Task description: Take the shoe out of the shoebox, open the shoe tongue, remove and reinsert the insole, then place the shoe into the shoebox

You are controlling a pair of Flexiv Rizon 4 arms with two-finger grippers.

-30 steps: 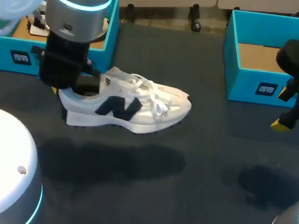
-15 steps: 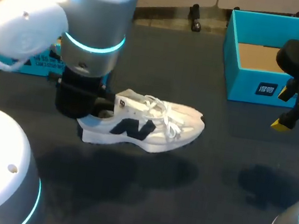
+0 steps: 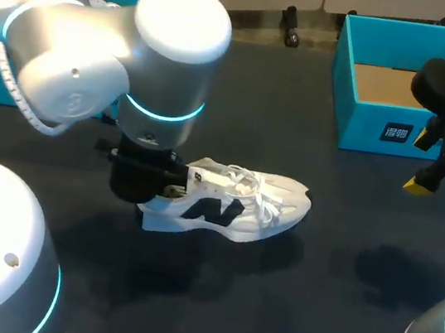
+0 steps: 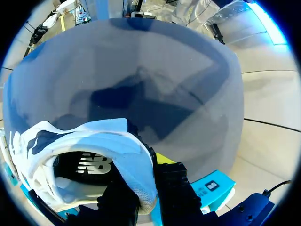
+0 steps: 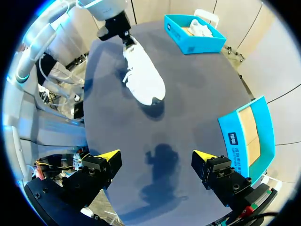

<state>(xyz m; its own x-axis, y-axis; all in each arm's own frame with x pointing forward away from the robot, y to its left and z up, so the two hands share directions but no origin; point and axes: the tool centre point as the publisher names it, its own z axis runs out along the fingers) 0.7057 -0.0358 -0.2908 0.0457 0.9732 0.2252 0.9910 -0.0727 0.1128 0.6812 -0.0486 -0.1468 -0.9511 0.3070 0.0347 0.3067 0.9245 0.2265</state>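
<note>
A white sneaker (image 3: 233,206) with a dark side logo and loose white laces hangs low over the middle of the dark table, toe pointing right. My left gripper (image 4: 148,188) is shut on its heel collar, one finger inside the shoe (image 4: 84,146) and one outside. In the head view the left arm's wrist hides the heel. My right gripper (image 5: 157,157) hovers open and empty over the table's right side, far from the shoe (image 5: 143,77). One of its yellow fingertips (image 3: 418,186) shows in front of the empty teal shoebox (image 3: 395,130).
A second teal box (image 5: 193,33) holding white things stands at the back left, partly hidden by my left arm (image 3: 95,64). The shoebox on the right (image 5: 247,136) has a bare cardboard floor. Open dark tabletop (image 3: 268,307) lies in front of the shoe.
My left arm has carried the shoe right and toward the table's front, away from the left box, and lowered it. The right arm has stayed still.
</note>
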